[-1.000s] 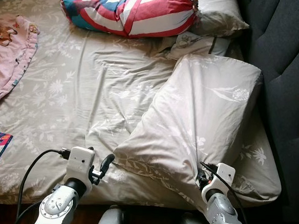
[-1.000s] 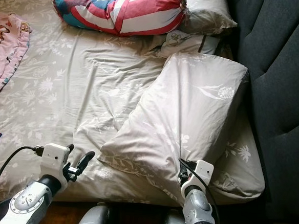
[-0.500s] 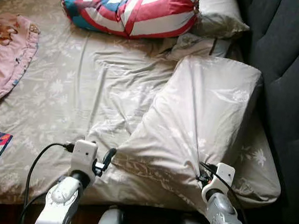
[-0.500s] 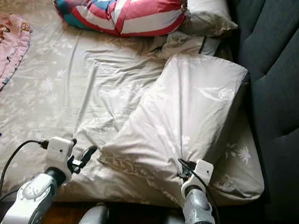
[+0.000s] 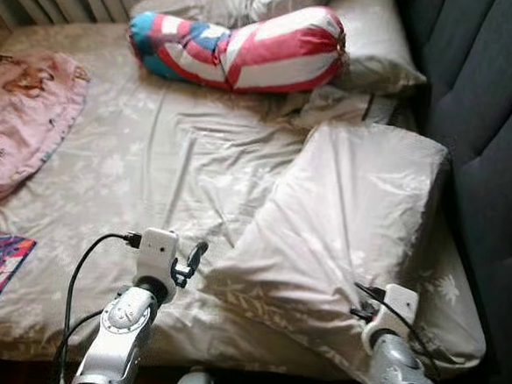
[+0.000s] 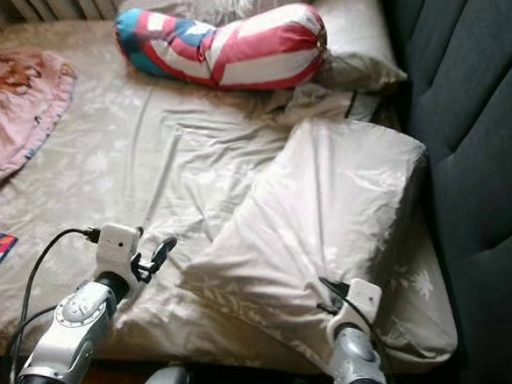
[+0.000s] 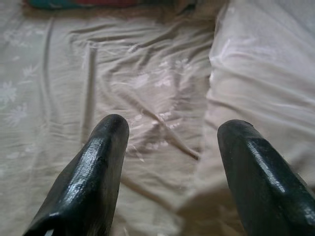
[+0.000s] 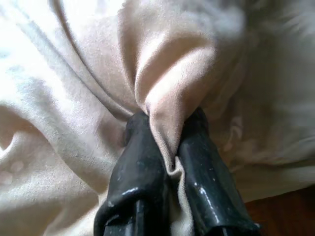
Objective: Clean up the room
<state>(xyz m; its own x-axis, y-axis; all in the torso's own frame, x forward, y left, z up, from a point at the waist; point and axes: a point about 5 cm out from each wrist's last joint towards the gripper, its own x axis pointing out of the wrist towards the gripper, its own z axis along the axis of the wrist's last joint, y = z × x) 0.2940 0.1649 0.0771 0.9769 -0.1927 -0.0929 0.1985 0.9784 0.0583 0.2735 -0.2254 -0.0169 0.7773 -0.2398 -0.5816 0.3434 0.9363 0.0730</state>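
From the head view, a large beige pillow [image 5: 351,216] lies on the bed's [image 5: 152,167] right side near the dark headboard [image 5: 490,112]. Left wrist view: the left gripper [image 7: 170,132] is spread wide above the sheet. Right wrist view: the right gripper [image 8: 167,123] pinches the pillow's fabric.
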